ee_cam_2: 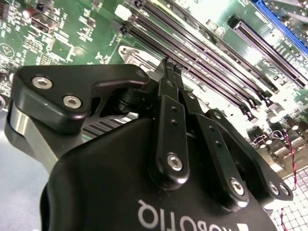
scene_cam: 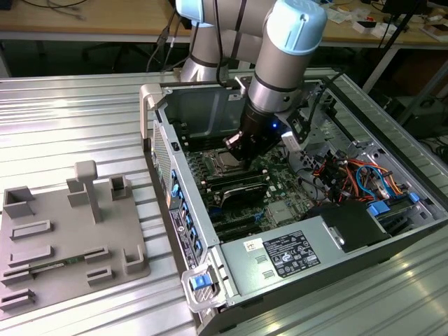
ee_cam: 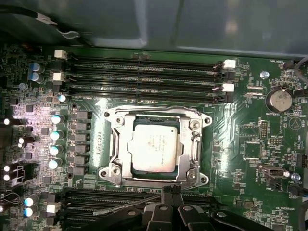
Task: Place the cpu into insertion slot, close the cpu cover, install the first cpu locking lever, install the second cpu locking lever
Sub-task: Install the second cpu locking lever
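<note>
The arm reaches down into the open computer case (scene_cam: 231, 210), which lies on its side on the ribbed metal worktop (scene_cam: 70, 119). The hand (scene_cam: 241, 148) hangs low over the green motherboard (ee_cam: 240, 130), just beside the insertion slot (ee_cam: 111, 144). In the first wrist view the cpu (ee_cam: 153, 147) sits flat inside the slot, silver-grey top up, square to the socket edges. The cpu cover (ee_cam: 192, 144) lies down over it, its silver frame surrounding the chip, with the chip top showing through the central window. In the first wrist view the fingertips (ee_cam: 169, 192) stand together at the edge of the socket that faces the near bank of memory slots (ee_cam: 120, 202); no gap shows between them and nothing is held. The second wrist view agrees: fingertips (ee_cam_2: 168, 65) pressed together to a narrow point just above the board, beside the socket's silver rim. A thin wire lever (ee_cam: 125, 206) slants out over the near bank of memory slots, close by the fingertips; contact cannot be told. The far bank of black memory slots (ee_cam: 144, 79) runs along the other side of the socket. In the exterior view a grey fixture tray (scene_cam: 66, 238) rests on the worktop at the exterior view's left, well apart from the case.
</note>
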`<action>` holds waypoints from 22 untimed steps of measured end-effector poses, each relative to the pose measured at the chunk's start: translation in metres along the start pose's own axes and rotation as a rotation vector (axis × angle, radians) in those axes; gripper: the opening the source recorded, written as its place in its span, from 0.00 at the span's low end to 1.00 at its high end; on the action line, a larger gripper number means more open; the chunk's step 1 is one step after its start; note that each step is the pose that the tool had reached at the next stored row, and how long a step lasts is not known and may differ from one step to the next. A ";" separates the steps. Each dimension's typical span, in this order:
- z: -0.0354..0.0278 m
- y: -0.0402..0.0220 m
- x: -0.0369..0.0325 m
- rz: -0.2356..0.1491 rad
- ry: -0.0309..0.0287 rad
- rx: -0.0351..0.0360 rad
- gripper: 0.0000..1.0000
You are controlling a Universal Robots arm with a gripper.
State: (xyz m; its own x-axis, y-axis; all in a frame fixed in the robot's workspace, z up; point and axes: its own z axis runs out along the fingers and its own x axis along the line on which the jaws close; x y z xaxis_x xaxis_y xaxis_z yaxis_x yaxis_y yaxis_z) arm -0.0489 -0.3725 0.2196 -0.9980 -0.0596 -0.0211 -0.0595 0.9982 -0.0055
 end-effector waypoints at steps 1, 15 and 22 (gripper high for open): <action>0.0003 0.0001 0.0027 0.000 0.0001 0.0001 0.11; 0.0087 0.0018 0.0316 -0.002 0.0002 -0.0003 0.11; 0.0119 0.0028 0.0459 -0.002 0.0000 -0.0007 0.11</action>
State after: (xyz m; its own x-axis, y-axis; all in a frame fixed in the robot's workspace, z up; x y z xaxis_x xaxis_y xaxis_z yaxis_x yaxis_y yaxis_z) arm -0.0946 -0.3725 0.2067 -0.9979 -0.0612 -0.0211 -0.0611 0.9981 -0.0049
